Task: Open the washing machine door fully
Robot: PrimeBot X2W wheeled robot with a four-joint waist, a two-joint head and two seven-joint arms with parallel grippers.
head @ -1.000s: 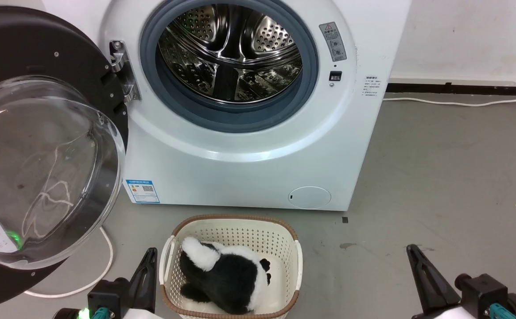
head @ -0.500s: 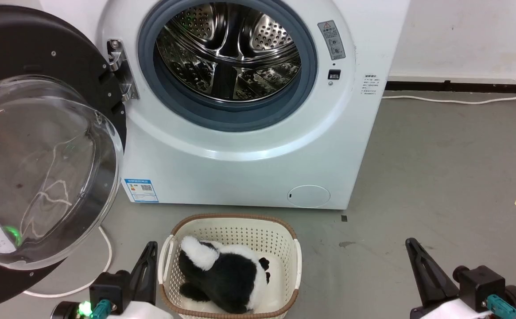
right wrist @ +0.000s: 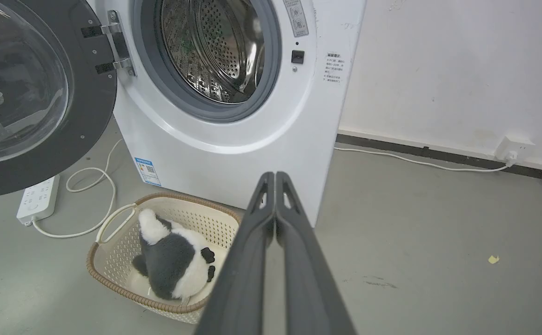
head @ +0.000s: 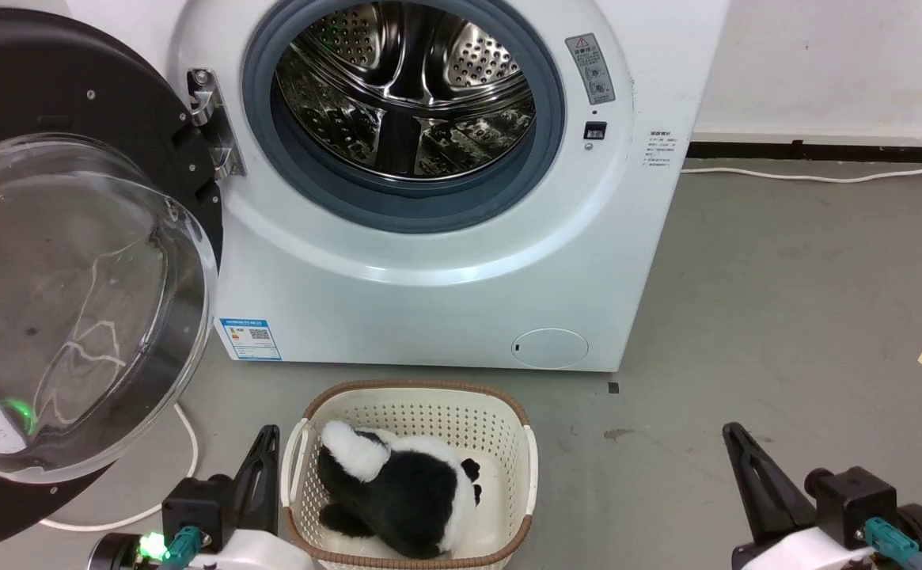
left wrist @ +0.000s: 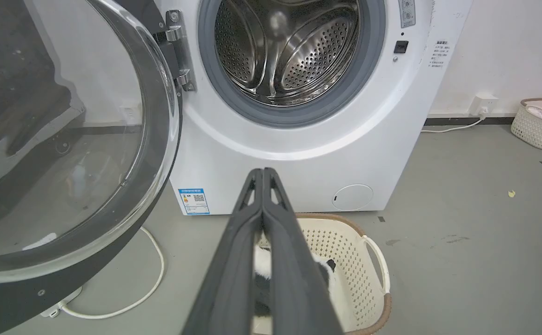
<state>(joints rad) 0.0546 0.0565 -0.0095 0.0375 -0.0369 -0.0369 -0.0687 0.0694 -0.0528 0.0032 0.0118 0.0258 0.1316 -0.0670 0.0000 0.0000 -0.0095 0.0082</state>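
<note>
The washing machine door point(head: 73, 277) stood wide open at left (drum point(head: 405, 87) bared). Left gripper point(left wrist: 263, 171) and right gripper point(right wrist: 274, 174) were clenched, empty.

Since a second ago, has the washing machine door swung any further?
No. The washing machine door sits the same against its hinge; the whole view shifted slightly together.

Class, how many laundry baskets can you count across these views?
2. One basket, holding a plush toy, stands before the washing machine; the other basket sits by the wall, right of the machine. More may be hidden.
</note>
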